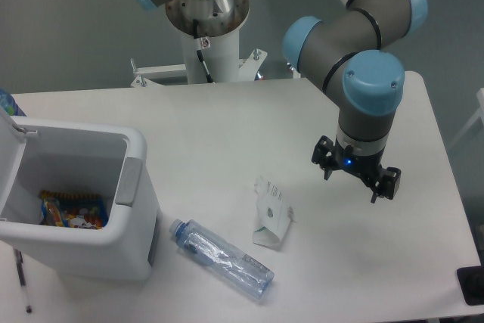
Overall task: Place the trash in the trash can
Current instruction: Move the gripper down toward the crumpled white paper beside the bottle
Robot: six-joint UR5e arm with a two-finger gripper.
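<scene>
Two light pieces await: slippery bottle, best gripped mid-body, and flimsy carton; gripper jaws are wide open.

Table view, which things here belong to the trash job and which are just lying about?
Belongs to the job:
bottle
carton
trash can, lid open
gripper, above the table, holding nothing

Just lying about:
colourful wrapper already in the can
black object at the table's right edge
</scene>
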